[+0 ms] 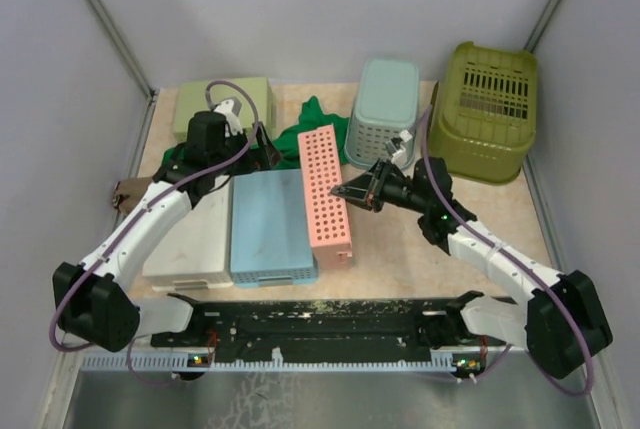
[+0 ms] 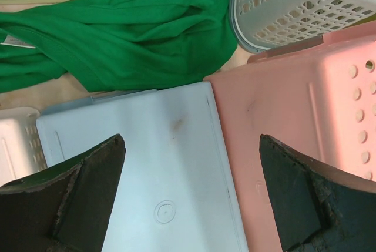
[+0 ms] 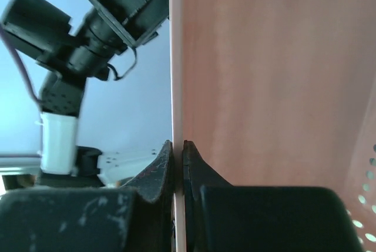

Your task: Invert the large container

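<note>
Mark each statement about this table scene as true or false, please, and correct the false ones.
1. The right hand is shut on a wall of the pink basket. True.
2. The left hand holds the green cloth. False: it is open, holding nothing, over the light-blue container.
3. No hand touches the large container. True.
4. The teal basket stands to the right of the large container. False: it stands to its left.
</note>
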Available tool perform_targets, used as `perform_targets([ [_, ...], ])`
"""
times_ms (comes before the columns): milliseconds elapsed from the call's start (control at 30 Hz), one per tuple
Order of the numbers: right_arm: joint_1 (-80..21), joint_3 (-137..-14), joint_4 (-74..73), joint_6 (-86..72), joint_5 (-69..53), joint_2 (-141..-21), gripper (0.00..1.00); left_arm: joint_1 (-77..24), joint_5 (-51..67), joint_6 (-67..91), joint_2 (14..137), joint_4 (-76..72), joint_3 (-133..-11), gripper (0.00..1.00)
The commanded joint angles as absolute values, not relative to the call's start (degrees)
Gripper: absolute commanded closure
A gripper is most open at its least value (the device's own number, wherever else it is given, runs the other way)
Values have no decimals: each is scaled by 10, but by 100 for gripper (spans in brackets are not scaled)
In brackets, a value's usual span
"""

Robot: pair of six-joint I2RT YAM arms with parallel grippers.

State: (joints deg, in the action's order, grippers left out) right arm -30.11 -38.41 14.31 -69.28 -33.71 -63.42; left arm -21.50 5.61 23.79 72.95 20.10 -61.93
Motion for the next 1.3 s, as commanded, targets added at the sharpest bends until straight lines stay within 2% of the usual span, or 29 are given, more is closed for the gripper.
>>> perform_targets([
  [0,-247,-275,448,-869,-401,-631,100,-216,64,240,725,187,-612,0],
  [100,-200,-201,554,-938,-421,-629,100,-216,79,232,728,182,-609,0],
  [233,-153,-139,526,-936,-453,-609,100,-216,89,230,734,175,-608,0],
  [400,-96,-107,333,-843,-476,-546,98,-216,93,227,736,174,-609,0],
  [533,-43,-158,38,-665,-454,-494,78,-216,96,226,737,173,-609,0],
  [667,-19,-276,-257,-474,-300,-489,55,-216,101,227,740,172,-612,0],
  [767,-19,-367,-385,-398,-145,-503,52,-216,106,225,738,167,-614,0],
  [900,-19,-484,-463,-347,2,-503,39,-216,114,219,739,156,-621,0],
  [933,-19,-509,-473,-341,33,-501,26,-216,115,217,740,156,-624,0],
  [1033,-19,-572,-475,-326,117,-498,12,-216,115,213,740,155,-630,0],
  [1267,-19,-670,-431,-328,272,-503,10,-216,118,209,723,146,-626,0],
])
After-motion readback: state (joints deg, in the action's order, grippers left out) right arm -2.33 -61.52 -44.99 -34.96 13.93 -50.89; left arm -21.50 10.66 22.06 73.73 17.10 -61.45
